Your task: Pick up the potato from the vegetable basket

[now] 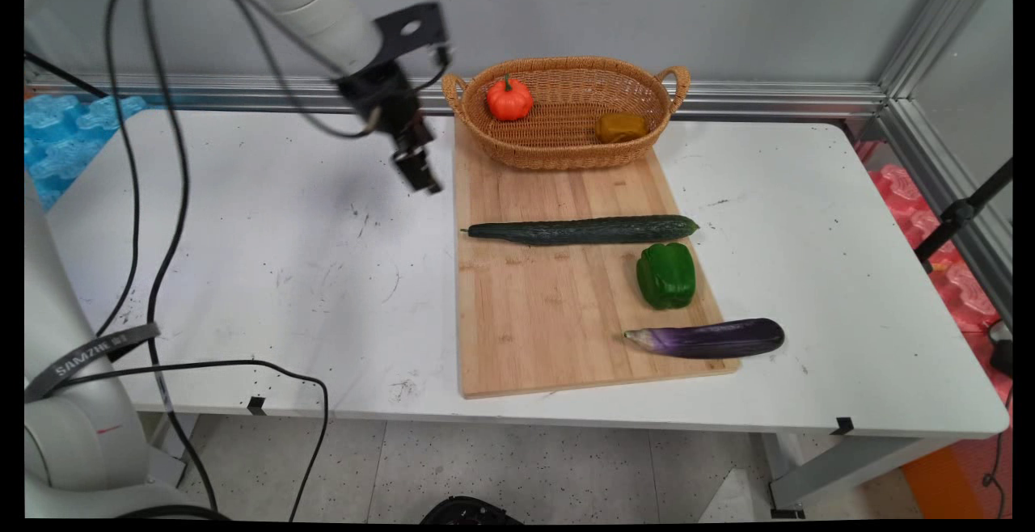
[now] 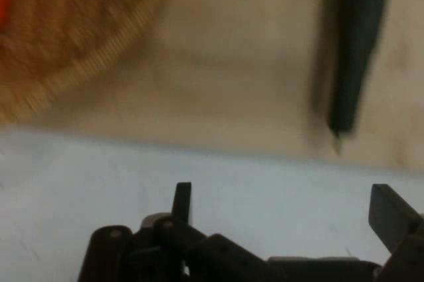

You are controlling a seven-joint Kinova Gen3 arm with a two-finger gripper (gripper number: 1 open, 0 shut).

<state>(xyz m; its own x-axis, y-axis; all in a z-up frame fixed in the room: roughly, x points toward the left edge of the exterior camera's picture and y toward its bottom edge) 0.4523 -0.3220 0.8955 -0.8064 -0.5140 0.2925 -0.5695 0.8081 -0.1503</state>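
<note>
Both jaws point(image 2: 285, 206) wide apart, empty, above table point(image 1: 267, 273) just beside cucumber's point(image 2: 354, 44) stem end.

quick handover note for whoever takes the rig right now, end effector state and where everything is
End effector: open, empty, in the air over the table beside the board's left edge, near the basket.
Basket at the board's far end holds a small orange pumpkin and a brown item.
On the board: cucumber, green pepper. Eggplant lies across the board's right edge.
Nothing is gripped.
</note>
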